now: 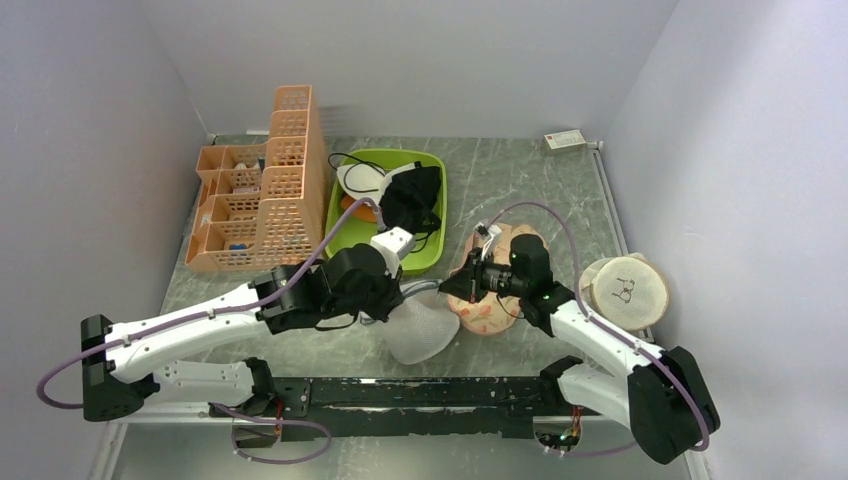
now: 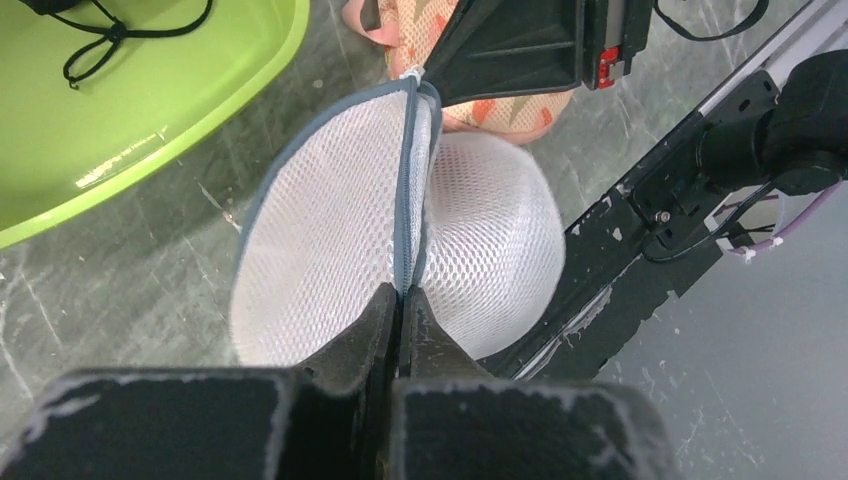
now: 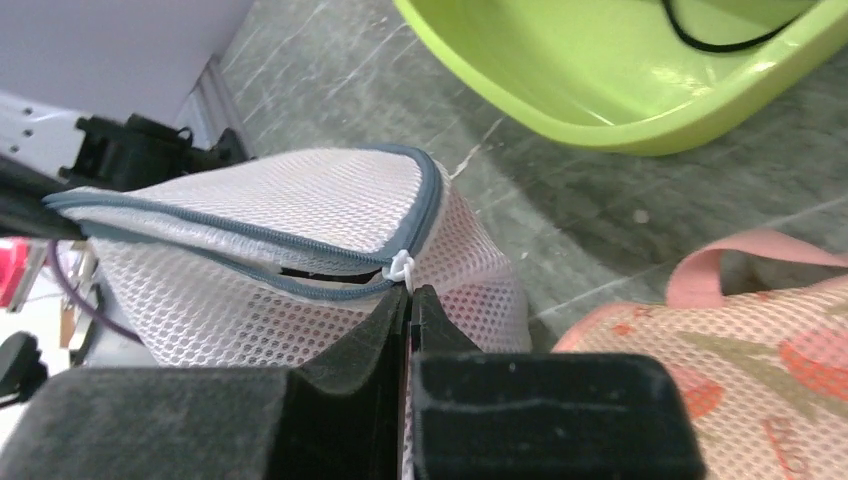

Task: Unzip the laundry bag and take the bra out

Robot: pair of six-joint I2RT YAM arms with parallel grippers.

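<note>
Two hands meet at one laundry bag (image 1: pixel 420 332), a white mesh dome with a grey zip rim. It is held up above the grey marbled worktop (image 1: pixel 520 180) near the front edge, between the two arms. It is just in front of the lime-green tub (image 1: pixel 432 258) and just beside the peach floral padded item (image 1: pixel 492 305), which is on its right.

From the left wrist view we see the left hand (image 2: pixel 402 305) with its fingers pressed together on the grey rim, pinching the seam where the two halves join. At the far end of that same seam, the black tip of the right hand (image 2: pixel 430 85) reaches the rim.

From the right wrist view, that hand's fingers are together as well. They are closed at the small white zip pull (image 3: pixel 401 268), which sits right at their tips. Leftward from the pull the two grey zip tapes run slightly apart, and a narrow dark gap shows between them close to it. We cannot make out through the mesh what the bag holds.

In the tub lie a black garment (image 1: pixel 412 198) and a white-cupped one (image 1: pixel 358 178). To the tub's left stand orange plastic baskets (image 1: pixel 265 185). Well to the right rests a cream round mesh pouch (image 1: pixel 625 292) with a black squiggle.
</note>
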